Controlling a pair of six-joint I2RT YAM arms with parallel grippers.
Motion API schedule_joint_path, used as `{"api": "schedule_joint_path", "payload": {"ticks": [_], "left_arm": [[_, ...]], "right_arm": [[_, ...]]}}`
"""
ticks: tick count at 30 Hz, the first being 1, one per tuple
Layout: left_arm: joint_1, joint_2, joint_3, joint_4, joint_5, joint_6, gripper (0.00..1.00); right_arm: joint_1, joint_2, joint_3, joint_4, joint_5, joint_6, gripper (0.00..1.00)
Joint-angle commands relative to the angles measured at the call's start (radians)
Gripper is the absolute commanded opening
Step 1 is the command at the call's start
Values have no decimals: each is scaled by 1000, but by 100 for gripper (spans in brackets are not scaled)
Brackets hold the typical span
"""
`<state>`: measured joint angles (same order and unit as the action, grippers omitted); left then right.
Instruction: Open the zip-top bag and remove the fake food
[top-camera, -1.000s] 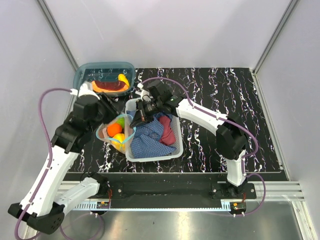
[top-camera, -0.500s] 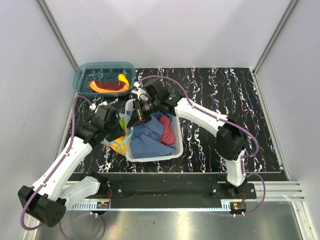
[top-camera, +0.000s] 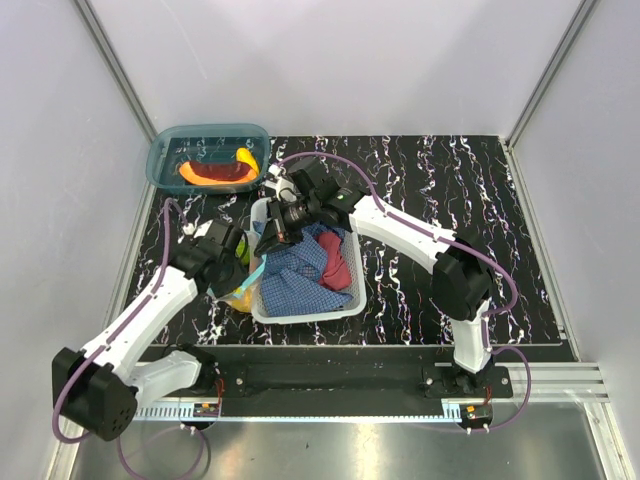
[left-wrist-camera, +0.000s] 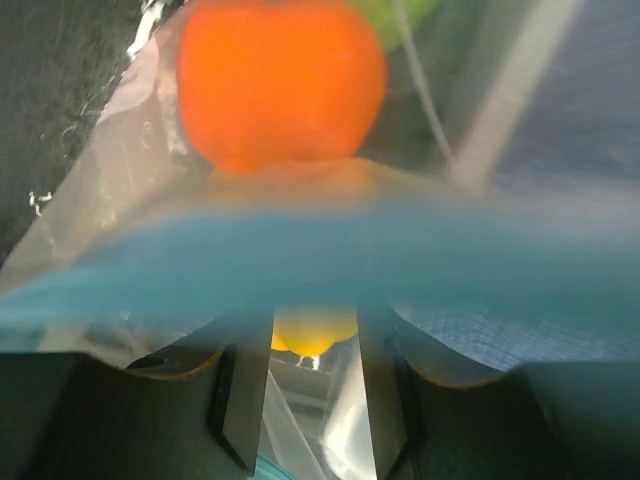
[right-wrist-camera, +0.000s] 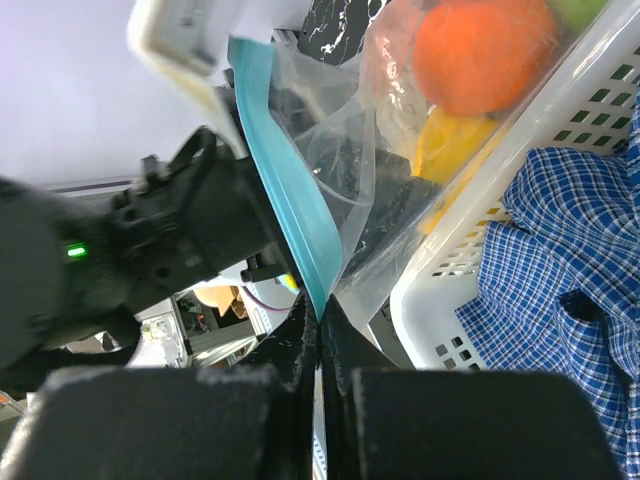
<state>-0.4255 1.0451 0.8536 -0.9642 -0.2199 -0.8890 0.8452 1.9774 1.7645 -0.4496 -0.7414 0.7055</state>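
The zip-top bag (top-camera: 240, 290) hangs against the left wall of a white basket (top-camera: 305, 315). My right gripper (right-wrist-camera: 320, 310) is shut on the bag's teal zip strip (right-wrist-camera: 285, 190) and holds it up. Fake food shows through the clear plastic: an orange ball (left-wrist-camera: 280, 80), a yellow piece (left-wrist-camera: 312, 332) and a bit of green (left-wrist-camera: 395, 10). My left gripper (left-wrist-camera: 312, 400) is right at the bag's mouth, jaws apart, with clear film and the yellow piece seen between its fingers (left-wrist-camera: 245, 390). The blurred teal strip (left-wrist-camera: 320, 265) runs across just beyond them. From above, the left gripper (top-camera: 238, 255) covers most of the bag.
The basket holds a blue checked cloth (top-camera: 295, 275) and a red cloth (top-camera: 335, 262). A rigid teal bin (top-camera: 160, 160) at the back left contains orange and red pieces (top-camera: 215, 172). Grey walls close in the black marbled table (top-camera: 450, 180).
My left arm has swung down and toward the near side, bringing its gripper onto the bag's mouth and hiding the food from above. The right gripper kept its pinch.
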Motion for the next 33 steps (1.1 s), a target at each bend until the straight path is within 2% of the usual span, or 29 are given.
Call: {"api": "schedule_joint_path", "payload": {"ticks": [1,7,9,13,22,26,27,29,30,32,33], "left_arm": [[7,13,-27,-21,-53,-33,45],[21,23,-62,-21,-87,-36,59],[27,26,-77,-5,-79,-34,60],[28,53,-102,35,-47,-22,70],[30,61,-145,166,-75,-11,72],[33,49,-166,208,-113,18,62],[31,41,-168,209,-127,22,53],[33,30,-166,211,-136,39,44],[33,17,-165,211,-141,51,33],[33,0,-159,205,-139,62,25],[33,-22,-154,200,-134,68,18]], "right_arm": [[5,-14,35,14,11,12,0],[3,-18,29,12,13,9,0],[5,-18,30,14,10,12,0],[5,-20,29,14,7,9,0],[5,-15,20,12,-3,3,0],[5,-15,16,12,-9,0,0],[5,-17,13,12,-9,0,0],[5,-20,6,14,-9,-6,0],[5,-22,3,14,-7,-8,0],[5,-26,-2,15,-7,-9,0],[5,-25,-3,12,-7,-12,0]]}}
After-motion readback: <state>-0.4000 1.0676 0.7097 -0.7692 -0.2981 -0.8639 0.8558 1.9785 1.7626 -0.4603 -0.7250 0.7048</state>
